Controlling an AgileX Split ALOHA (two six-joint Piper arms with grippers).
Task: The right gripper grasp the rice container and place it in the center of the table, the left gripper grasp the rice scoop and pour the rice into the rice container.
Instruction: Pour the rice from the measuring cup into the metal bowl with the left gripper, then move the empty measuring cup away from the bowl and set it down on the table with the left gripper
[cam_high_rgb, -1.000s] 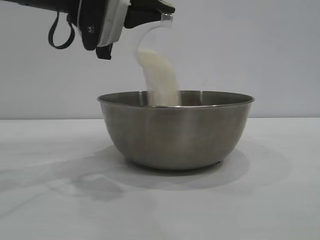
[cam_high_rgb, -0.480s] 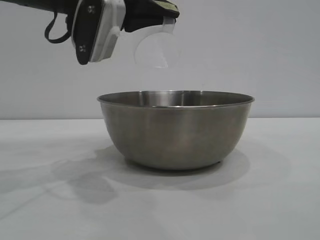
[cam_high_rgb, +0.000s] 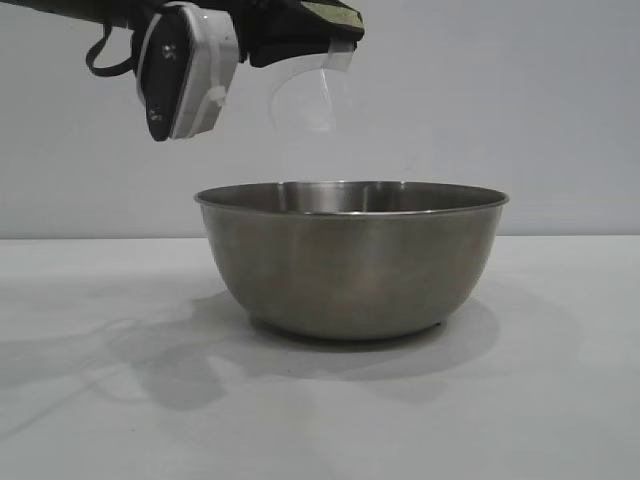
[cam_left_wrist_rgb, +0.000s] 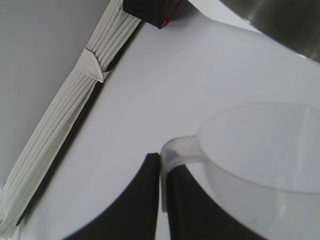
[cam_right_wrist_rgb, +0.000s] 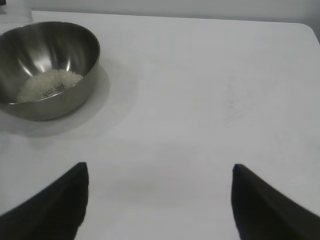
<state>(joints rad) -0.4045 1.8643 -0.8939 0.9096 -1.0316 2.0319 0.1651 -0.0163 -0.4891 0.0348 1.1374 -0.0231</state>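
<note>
The left gripper (cam_high_rgb: 318, 38), clamped on the handle of the emptied rice scoop (cam_high_rgb: 312, 92), hangs directly above the rice container (cam_high_rgb: 351, 258) on the counter (cam_high_rgb: 560, 400). The rice (cam_right_wrist_rgb: 49, 84) lies inside. The right gripper (cam_right_wrist_rgb: 159, 200) gapes empty, well apart.

Rice (cam_right_wrist_rgb: 49, 84) lies inside the rice container (cam_right_wrist_rgb: 75, 97) on the table (cam_right_wrist_rgb: 210, 100).
</note>
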